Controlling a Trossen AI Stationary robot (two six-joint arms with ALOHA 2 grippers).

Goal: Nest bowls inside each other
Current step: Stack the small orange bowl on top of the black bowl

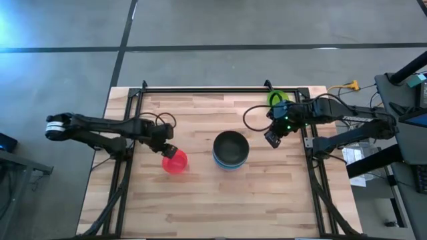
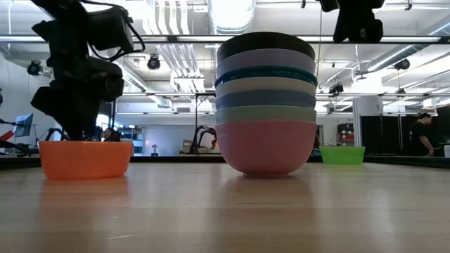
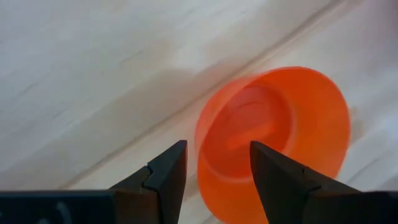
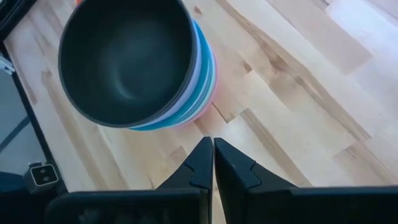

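A stack of several nested bowls (image 1: 231, 149) (image 2: 266, 105) stands at mid-table on its pink bottom bowl, with a black bowl (image 4: 124, 59) on top. The small red bowl (image 1: 175, 163) (image 3: 280, 124) sits upright on the table to the stack's left. My left gripper (image 1: 169, 151) (image 3: 217, 149) is open at the red bowl's left rim, one finger over the inside and one outside the wall. I cannot tell whether it touches. The lime green bowl (image 1: 276, 97) (image 2: 342, 155) rests near the far right corner. My right gripper (image 1: 271, 139) (image 4: 213, 146) hangs shut above the table, right of the stack.
A black metal frame (image 1: 200, 89) borders the wooden table along its far edge and sides. Bare wood (image 1: 220, 200) stretches across the near half of the table. A person (image 2: 424, 133) stands far off in the room behind.
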